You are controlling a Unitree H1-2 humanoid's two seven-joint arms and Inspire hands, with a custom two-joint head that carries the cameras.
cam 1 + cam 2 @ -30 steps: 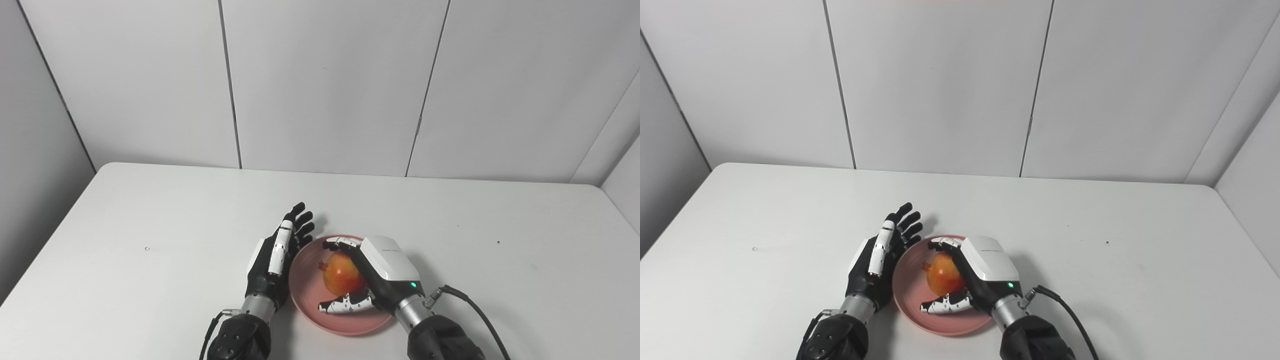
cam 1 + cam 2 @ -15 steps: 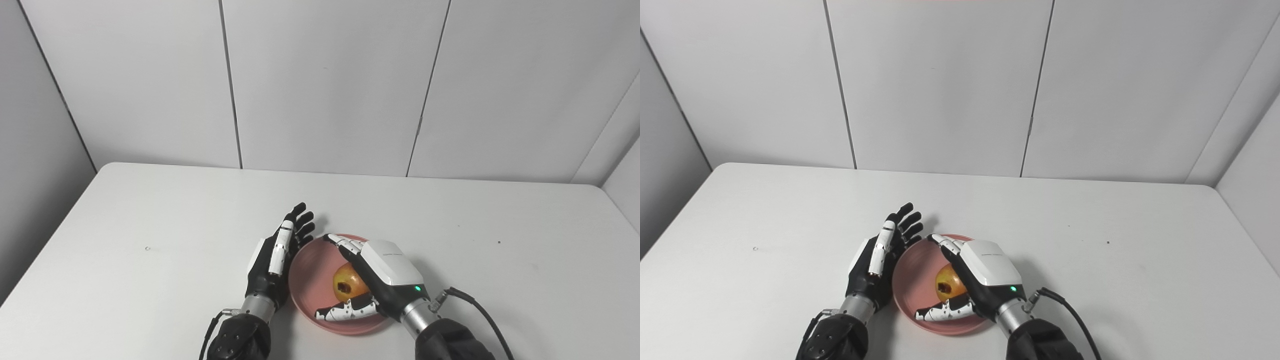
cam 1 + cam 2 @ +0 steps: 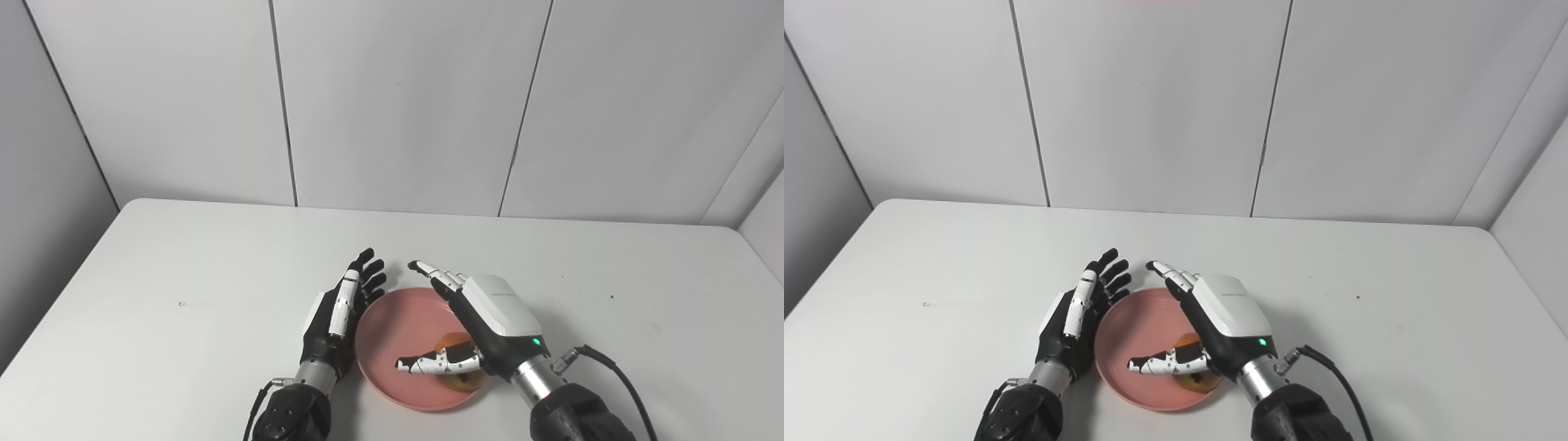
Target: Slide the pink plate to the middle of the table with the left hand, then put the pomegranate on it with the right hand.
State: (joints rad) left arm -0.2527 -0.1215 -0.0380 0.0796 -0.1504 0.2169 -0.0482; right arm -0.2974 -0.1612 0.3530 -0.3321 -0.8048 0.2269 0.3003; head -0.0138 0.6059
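Tabletop: right robot hand (image 3: 484,318) released pomegranate (image 3: 456,361).

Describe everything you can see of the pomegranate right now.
The pomegranate shows only partly: an orange-yellow, smooth-skinned round fruit lying on the pink plate, toward its near right rim. The right robot hand, open with fingers spread, hangs over it and hides most of it. Whether the thumb touches it cannot be told.
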